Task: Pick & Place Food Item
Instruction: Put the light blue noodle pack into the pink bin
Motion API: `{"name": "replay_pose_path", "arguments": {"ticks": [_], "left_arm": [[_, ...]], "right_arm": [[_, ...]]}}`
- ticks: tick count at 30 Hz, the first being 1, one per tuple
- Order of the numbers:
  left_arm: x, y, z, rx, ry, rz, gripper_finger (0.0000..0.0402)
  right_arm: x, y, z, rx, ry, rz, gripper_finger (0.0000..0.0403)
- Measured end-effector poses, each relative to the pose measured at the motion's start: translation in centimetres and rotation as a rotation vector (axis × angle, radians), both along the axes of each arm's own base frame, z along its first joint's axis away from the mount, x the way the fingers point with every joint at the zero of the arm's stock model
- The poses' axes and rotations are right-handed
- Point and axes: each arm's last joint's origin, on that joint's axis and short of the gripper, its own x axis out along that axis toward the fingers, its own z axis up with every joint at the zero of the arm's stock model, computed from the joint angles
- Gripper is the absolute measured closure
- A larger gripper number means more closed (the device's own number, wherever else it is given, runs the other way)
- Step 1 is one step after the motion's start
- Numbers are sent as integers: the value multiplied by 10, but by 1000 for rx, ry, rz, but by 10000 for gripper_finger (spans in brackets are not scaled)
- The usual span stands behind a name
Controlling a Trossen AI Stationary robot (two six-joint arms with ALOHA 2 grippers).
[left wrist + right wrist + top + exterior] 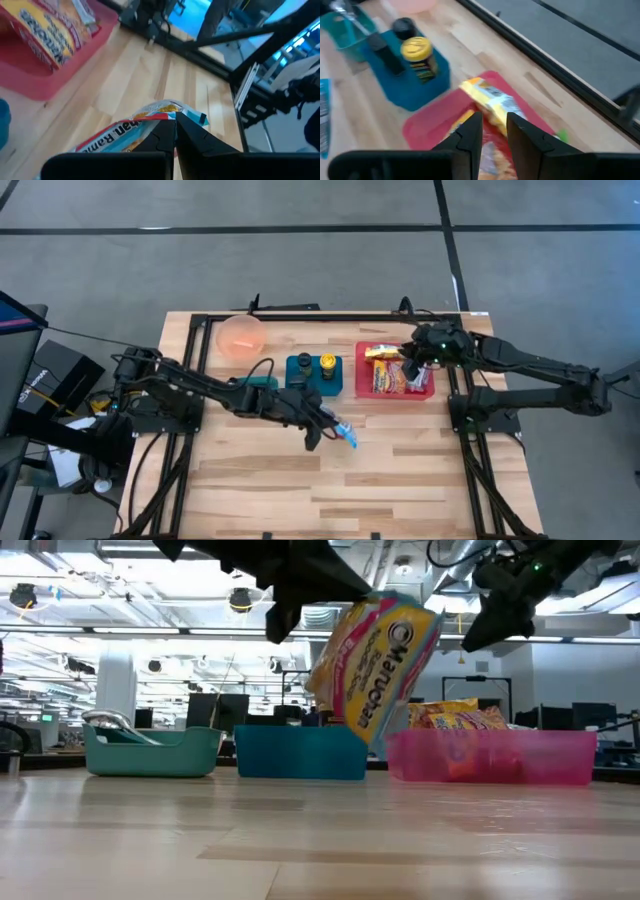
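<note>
A ramen packet [378, 660] with red, yellow and blue print hangs in the air over the middle of the table, with my left gripper [320, 432] shut on it. In the high view the packet [346, 434] shows just right of the fingers. At the right, a red tray [428, 390] holds several snack packets, a yellow one [487, 97] uppermost at its far end. My right gripper [408, 368] hovers above that tray with a narrow gap between its fingers [470, 132] and nothing in it. My left gripper pinches the packet's upper edge [335, 615] between its two shut fingers [192, 140]. They come from the table's left, slanting down. The packet hangs tilted below them, lifted clear of the table.
A blue holder [314, 372] with two bottles stands left of the tray. A teal bin [262, 383] and a pink bowl [241, 337] lie farther left. Bare wood [350, 490] stretches toward the near edge.
</note>
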Motion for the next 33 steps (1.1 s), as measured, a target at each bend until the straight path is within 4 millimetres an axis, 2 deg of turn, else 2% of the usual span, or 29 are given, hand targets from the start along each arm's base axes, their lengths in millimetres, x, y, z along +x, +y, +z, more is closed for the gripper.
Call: {"name": "replay_pose_path", "arguments": {"ticks": [13, 30, 33], "left_arm": [[8, 36, 9, -16, -95, 106, 401], [11, 87, 19, -77, -208, 258, 401], [10, 95, 19, -77, -211, 278, 401]], "right_arm": [[16, 33, 9, -71, -92, 237, 320], [21, 73, 18, -342, -104, 329, 320], [22, 80, 15, -378, -113, 361, 320]]}}
